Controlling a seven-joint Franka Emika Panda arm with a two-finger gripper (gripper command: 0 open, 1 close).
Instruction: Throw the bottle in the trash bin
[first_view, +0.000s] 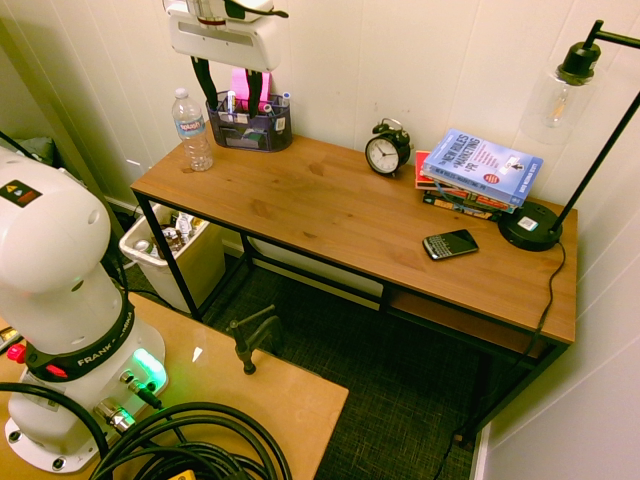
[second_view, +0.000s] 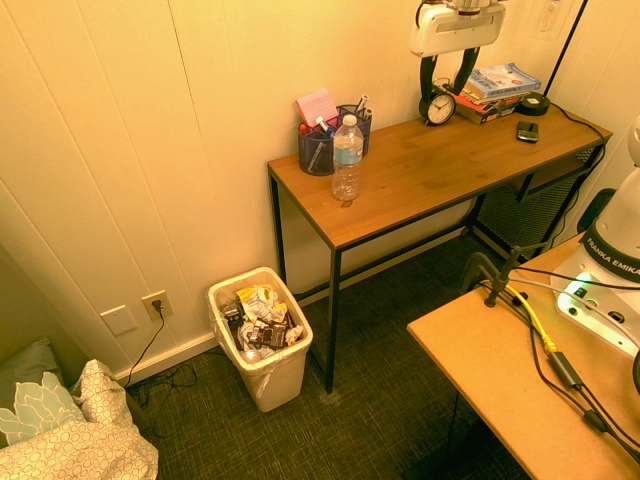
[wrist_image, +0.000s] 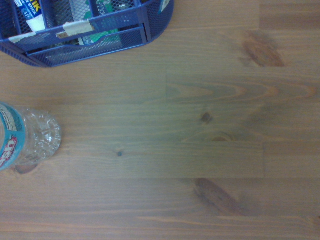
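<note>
Clear plastic bottle (first_view: 192, 129) stands untouched on the bench (first_view: 330, 210), upper left, with the claw (first_view: 230, 90) hanging released above, so approach-and-grab comes next, then the trash bin (second_view: 262, 345).

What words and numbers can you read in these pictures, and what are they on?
"FRANKA" on the robot arm's base.
"FRANKA EMIKA" on the same base, second exterior view.
Blue book: big white title, too blurred to read.
Bottle label: unreadable.
Alarm clock numerals: too small.
</note>
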